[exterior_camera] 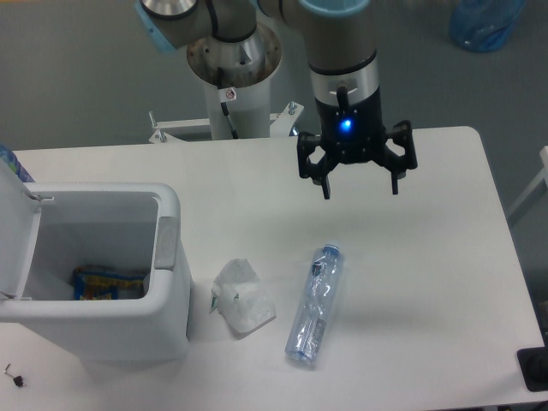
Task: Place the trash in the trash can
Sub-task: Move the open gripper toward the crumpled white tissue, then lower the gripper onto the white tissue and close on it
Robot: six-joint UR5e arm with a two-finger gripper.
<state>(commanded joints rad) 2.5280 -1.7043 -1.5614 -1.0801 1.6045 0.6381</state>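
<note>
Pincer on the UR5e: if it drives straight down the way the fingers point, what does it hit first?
Most likely bare white table. The open black two-finger pincer points down, and the crushed clear bluish plastic bottle and crumpled white wrapper lie nearer the camera. Depth from this single view is uncertain.

A black two-finger gripper (359, 188) hangs with jaws spread above a white table (445, 257), over a crushed clear bluish plastic bottle (314, 302) and crumpled white wrapper (241, 296), beside an open boxy white plastic bin (167, 291).
</note>
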